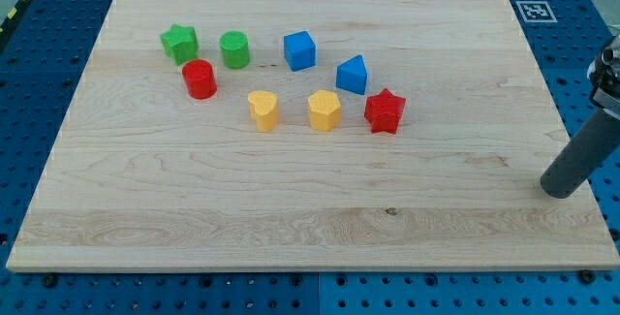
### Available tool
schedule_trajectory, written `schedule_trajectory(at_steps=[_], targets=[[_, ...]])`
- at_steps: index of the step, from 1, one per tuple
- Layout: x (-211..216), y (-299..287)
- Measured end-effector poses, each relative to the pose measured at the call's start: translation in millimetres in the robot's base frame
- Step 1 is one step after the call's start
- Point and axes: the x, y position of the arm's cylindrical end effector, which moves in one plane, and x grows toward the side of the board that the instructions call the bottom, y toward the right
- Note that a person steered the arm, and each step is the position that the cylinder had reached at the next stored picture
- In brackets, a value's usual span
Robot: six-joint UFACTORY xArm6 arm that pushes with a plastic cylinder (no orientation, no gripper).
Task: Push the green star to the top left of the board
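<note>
The green star (179, 43) lies on the wooden board (310, 208) in the upper left part. A green cylinder (234, 49) stands just to its right and a red cylinder (200, 78) just below and to its right. My tip (561, 188) rests near the board's right edge, low in the view, far from the green star and from every other block.
A blue cube (300, 50) and a blue wedge-like block (353, 74) lie right of the green cylinder. Two yellow blocks (263, 110) (324, 110) and a red star (385, 111) form a row near the middle. A marker tag (534, 10) sits off the board's top right corner.
</note>
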Motion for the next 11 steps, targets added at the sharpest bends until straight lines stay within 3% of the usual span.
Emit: schedule_trajectory(at_steps=[3,6,8,10,11], targets=[[1.5,-13.9],[1.4,-216.6],[-62.6,-331.0],[-83.7,-364.6],[-122.8,-387.5]])
